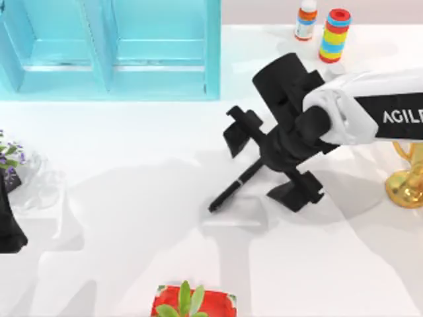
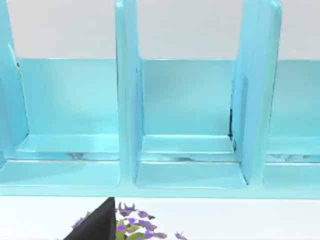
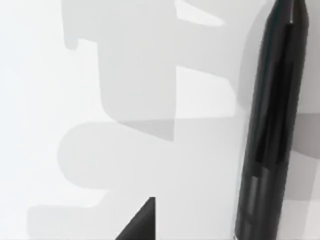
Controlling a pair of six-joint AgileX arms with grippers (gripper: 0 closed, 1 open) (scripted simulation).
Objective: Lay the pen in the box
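The pen point(image 1: 236, 187) lay on the white table point(image 1: 132, 198), under the right gripper point(image 1: 274, 158).

The right gripper's two black fingers point(image 1: 239, 129) were spread wide apart, one on each side of the pen, and neither pinched it. The pen was slanted, and its upper end was hidden beneath the gripper. In the right wrist view the pen point(image 3: 272, 125) ran off the edge. The blue box point(image 1: 112, 49) at the table's back left had open compartments, and its bare compartments point(image 2: 187, 125) showed in the left wrist view. The left gripper point(image 1: 10, 231) sat at the left edge, cut off, beside purple flowers point(image 1: 8, 155); I could not tell how its fingers stood.
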